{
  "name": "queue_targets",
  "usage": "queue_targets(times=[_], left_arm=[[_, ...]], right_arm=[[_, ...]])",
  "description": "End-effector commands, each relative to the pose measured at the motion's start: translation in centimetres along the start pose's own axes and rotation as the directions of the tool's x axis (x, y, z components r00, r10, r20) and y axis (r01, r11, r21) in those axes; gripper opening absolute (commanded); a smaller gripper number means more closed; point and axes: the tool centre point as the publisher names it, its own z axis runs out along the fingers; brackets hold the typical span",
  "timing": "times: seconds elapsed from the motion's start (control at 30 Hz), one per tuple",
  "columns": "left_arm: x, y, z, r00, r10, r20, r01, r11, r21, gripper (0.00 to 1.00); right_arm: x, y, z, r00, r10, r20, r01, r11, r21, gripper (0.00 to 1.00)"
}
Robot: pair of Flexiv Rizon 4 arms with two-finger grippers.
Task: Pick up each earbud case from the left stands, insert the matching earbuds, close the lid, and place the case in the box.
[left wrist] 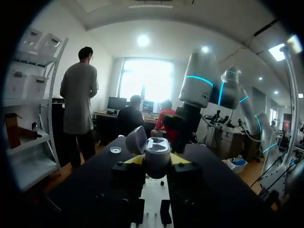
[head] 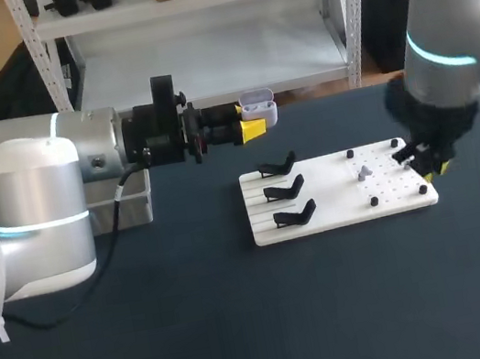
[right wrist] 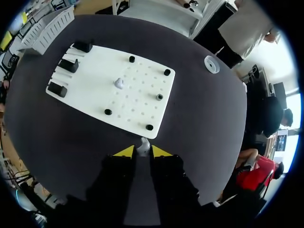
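Case (head: 257, 105) hangs open above the table (head: 247, 327), clamped by my left gripper (head: 254, 124); my right gripper (right wrist: 142, 152) pinches one earbud (right wrist: 143, 144) at the board (head: 322, 221) edge. Second earbud (head: 365, 173) lies on the board; inserting, closing, boxing remain

Head, right wrist overlook the white board (head: 338, 207); left wrist looks level.

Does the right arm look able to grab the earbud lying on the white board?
Probably not yet. The path to the loose earbud is clear and the right tool hangs near the edge of the board, but it seems shut on a second earbud.
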Motion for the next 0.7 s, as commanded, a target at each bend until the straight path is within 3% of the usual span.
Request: queue_targets(times=[0.03, 0.23, 0.37, 0.7], left_arm=[[0.1, -0.1, 0.0, 1.0, 0.002, 0.003, -0.002, 1.0, -0.002, 0.0], [0.1, -0.1, 0.0, 1.0, 0.002, 0.003, -0.002, 1.0, -0.002, 0.0], [0.1, -0.1, 0.0, 1.0, 0.002, 0.003, -0.002, 1.0, -0.002, 0.0], [0.1, -0.1, 0.0, 1.0, 0.002, 0.003, -0.002, 1.0, -0.002, 0.0]], right_arm=[[-0.6, 1.1, -4.2, 0.999, -0.003, -0.032, 0.002, 1.0, -0.014, 0.0], [-2.0, 3.1, -8.0, 0.998, -0.055, -0.031, 0.054, 0.998, -0.03, 0.0], [-2.9, 4.1, -10.3, 0.992, -0.12, -0.039, 0.121, 0.993, 0.014, 0.0], [-5.5, 7.3, -15.0, 0.971, -0.236, 0.049, 0.237, 0.971, -0.02, 0.0]])
